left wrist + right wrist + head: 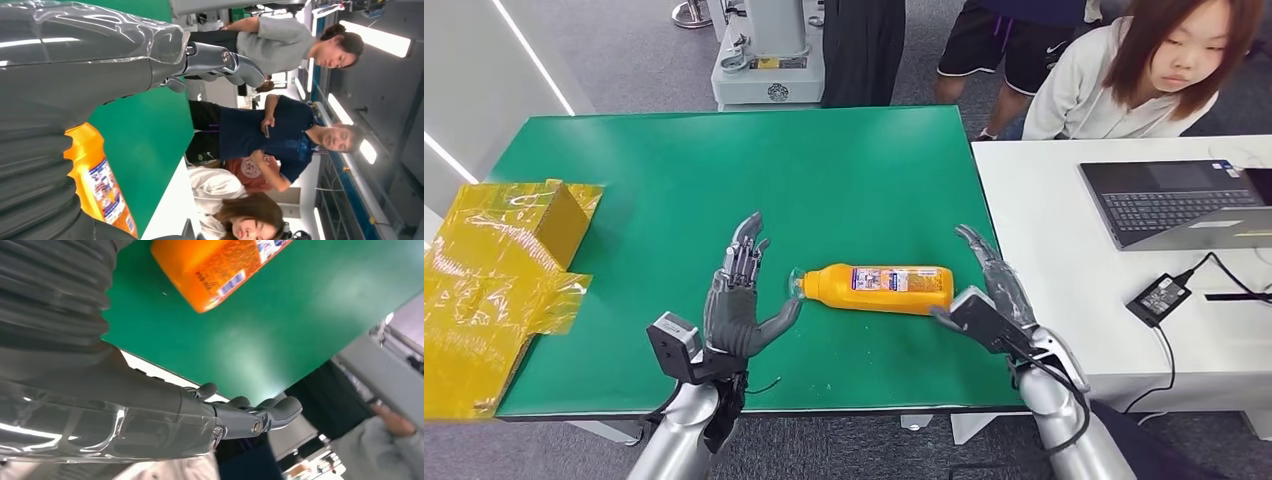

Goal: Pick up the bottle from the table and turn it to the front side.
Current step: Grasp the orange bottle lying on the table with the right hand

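Observation:
An orange bottle [882, 288] with a white and blue label lies on its side on the green table [724, 170], cap end toward my left. My left hand [739, 300] stands open just left of the cap, fingers up and thumb reaching toward the cap, holding nothing. My right hand [989, 295] is open at the bottle's base end, fingers stretched along the table's right edge, well above the bottle. The bottle [100, 185] shows beside my left hand [100, 65] in the left wrist view. Its base [215, 270] shows beside my right hand [150, 410] in the right wrist view.
Yellow crumpled plastic around a box [494, 270] lies at the table's left edge. A white table [1064, 260] on the right carries a laptop [1184, 200] and a power adapter [1159, 298]. A person [1144, 70] sits behind it; others stand farther back.

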You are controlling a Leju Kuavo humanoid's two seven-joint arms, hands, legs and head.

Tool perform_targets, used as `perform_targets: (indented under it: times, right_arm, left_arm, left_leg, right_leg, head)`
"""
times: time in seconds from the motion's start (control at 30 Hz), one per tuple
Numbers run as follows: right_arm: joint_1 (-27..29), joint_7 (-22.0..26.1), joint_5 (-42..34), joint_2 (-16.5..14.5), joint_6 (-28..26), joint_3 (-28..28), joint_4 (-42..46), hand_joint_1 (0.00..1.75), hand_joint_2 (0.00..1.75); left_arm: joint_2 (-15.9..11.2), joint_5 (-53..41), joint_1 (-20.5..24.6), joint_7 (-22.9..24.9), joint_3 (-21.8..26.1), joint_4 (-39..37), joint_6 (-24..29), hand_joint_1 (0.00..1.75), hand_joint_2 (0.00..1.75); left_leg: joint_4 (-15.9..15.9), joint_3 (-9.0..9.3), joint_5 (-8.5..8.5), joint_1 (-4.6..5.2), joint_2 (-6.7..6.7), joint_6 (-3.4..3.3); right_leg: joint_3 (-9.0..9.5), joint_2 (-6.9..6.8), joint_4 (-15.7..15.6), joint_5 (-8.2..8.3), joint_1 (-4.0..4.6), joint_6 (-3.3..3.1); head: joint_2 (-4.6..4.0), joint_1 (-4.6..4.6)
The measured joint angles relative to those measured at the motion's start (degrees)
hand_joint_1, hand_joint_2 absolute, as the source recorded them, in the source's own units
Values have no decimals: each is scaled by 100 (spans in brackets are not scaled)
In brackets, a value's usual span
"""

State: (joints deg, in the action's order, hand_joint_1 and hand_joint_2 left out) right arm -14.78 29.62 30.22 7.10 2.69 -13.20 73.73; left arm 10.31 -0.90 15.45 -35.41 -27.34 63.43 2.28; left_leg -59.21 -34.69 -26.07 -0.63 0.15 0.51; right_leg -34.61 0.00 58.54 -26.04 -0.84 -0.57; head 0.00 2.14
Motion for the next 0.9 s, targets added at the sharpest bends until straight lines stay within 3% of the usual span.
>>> perform_targets:
  times: [0.4,0.9]
  right_arm:
    - [-1628,-394,351,51,778,-960,-1629,0,175]
    - [-2379,-549,115,-35,1119,-1411,-2835,0,175]
  left_arm:
    - [30,-50,239,-10,-95,-231,5,0,175]
    - [20,-45,489,12,-150,-524,-46,0,175]
  left_leg:
    - [-1,-3,7,0,-7,0]
    - [-2,-4,7,0,-11,0]
  right_leg:
    - [1,-6,1,2,0,3]
    - [0,-9,1,2,0,3]
  head:
    - [0,0]
    - [0,0]
